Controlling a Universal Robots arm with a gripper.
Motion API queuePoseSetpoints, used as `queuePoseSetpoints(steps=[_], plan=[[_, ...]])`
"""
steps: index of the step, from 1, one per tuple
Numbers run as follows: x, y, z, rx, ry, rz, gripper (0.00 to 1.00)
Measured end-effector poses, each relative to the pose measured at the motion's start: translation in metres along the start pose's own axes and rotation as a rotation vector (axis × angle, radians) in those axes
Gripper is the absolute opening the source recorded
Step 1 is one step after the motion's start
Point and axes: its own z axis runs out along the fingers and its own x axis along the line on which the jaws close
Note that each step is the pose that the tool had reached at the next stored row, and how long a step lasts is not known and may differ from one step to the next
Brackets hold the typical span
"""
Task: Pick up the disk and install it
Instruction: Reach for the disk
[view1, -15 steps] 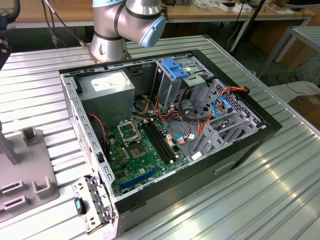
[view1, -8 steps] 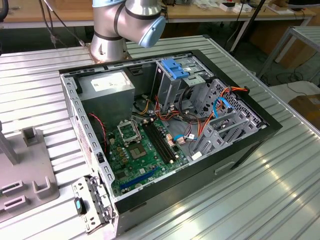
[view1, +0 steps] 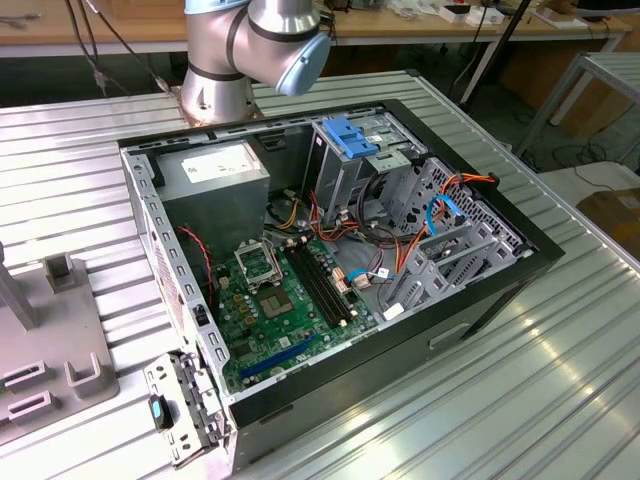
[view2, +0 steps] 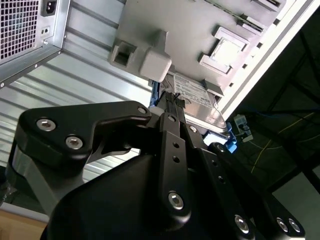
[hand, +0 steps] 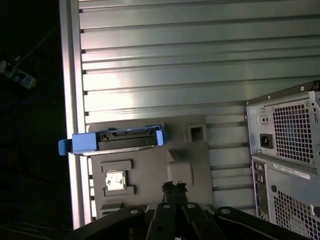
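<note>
The claw hangs over the grey fixture plate, tips pressed together with nothing between them; the disk stands on edge on that plate, close to the bench rim and apart from the claw. Coming down closed would likely strike the disk's top edge; it could topple off the bench.

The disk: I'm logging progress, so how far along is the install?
Done: nothing visible yet. The flat silver-grey metal disk with blue plastic frame sits on the grey fixture plate, outside the open black computer case. In hand: the black end effector hovers near it, shut and empty. Left: the pick-up and the install.
</note>
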Motion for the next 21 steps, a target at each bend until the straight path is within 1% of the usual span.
queuePoseSetpoints(steps=[2,3,5,7,12,15,16,17,18,20,21], plan=[[0.0049,-0.0004,-0.0001,0.0000,0.0000,0.000,0.11],[0.0095,-0.0007,-0.0002,0.0000,0.0000,0.000,0.11],[0.0155,-0.0012,-0.0004,0.0000,0.0001,0.000,0.11],[0.0181,-0.0014,-0.0005,0.0000,0.0000,0.000,0.11],[0.0203,-0.0015,-0.0005,0.0000,-0.0001,0.000,0.11],[0.0263,-0.0020,-0.0006,0.0000,0.0000,0.000,0.11],[0.0290,-0.0022,-0.0007,0.0000,0.0000,0.000,0.11],[0.0382,-0.0029,-0.0009,0.0000,0.0000,0.000,0.11],[0.0429,-0.0032,-0.0011,0.0000,0.0001,0.000,0.11],[0.0431,-0.0033,-0.0010,0.0000,0.0000,0.000,0.11],[0.0458,-0.0034,-0.0011,0.0000,0.0000,0.000,0.11]])
